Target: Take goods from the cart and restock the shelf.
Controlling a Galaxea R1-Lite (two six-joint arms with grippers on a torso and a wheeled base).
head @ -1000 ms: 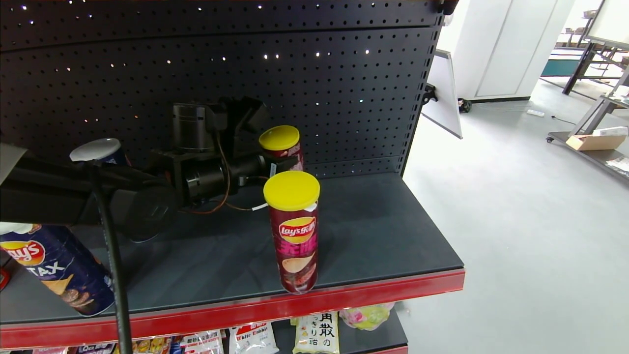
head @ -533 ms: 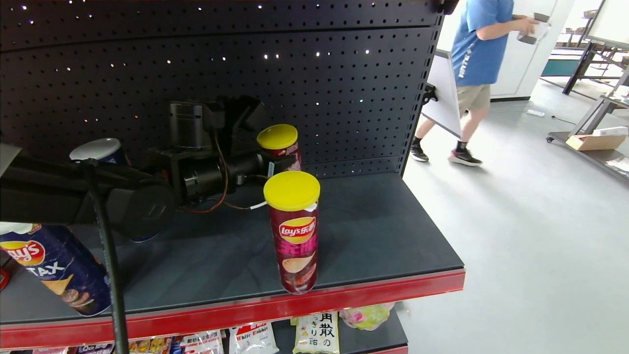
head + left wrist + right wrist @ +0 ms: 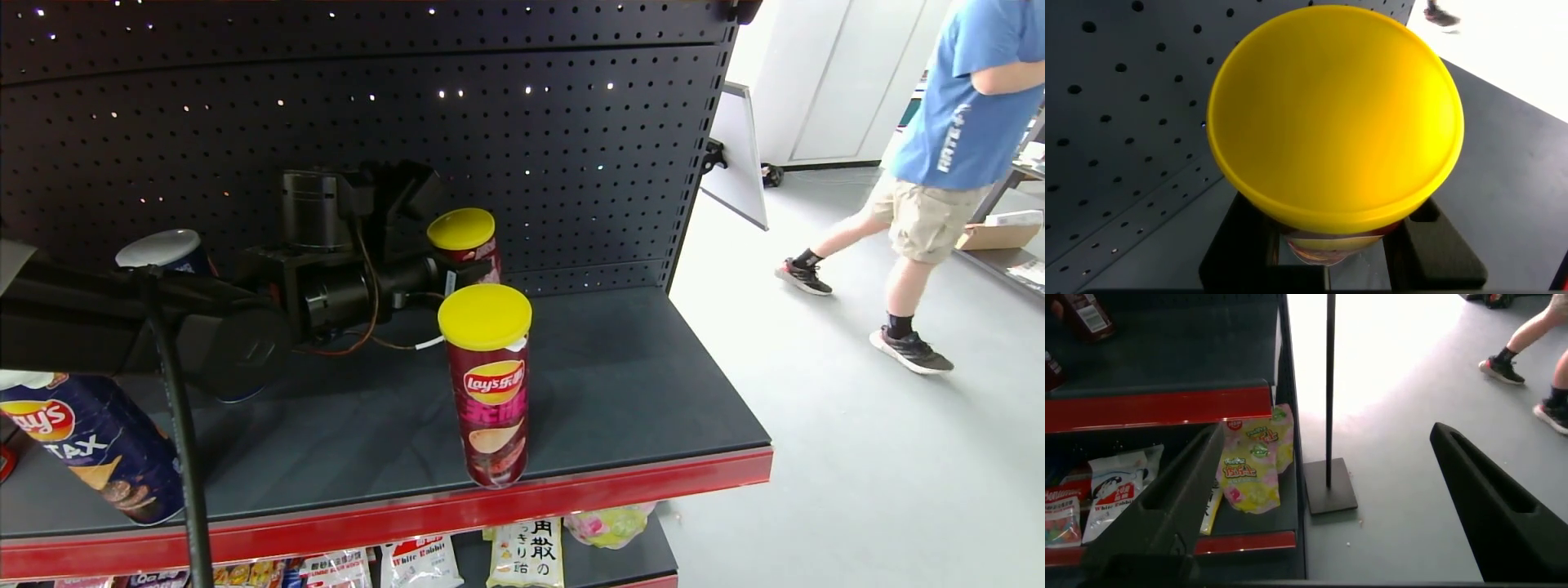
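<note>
A maroon chip can with a yellow lid (image 3: 462,230) stands near the pegboard at the back of the dark shelf (image 3: 637,384). My left gripper (image 3: 472,265) is shut on its body from the left. In the left wrist view the yellow lid (image 3: 1335,114) sits above the left gripper (image 3: 1331,245), with one black finger on each side of the can. A second maroon can (image 3: 487,384) stands upright at the shelf's front edge. My right gripper (image 3: 1329,433) hangs open and holds nothing, out beside the lower shelf.
A blue chip can (image 3: 90,445) leans at the front left, and another with a white lid (image 3: 163,249) stands behind my left arm. The shelf's right end is bare. Snack bags (image 3: 1253,461) fill the lower shelf. A thin black pole (image 3: 1329,376) stands on the floor.
My left arm and its can have barely shifted. The front can has stayed where it was.
</note>
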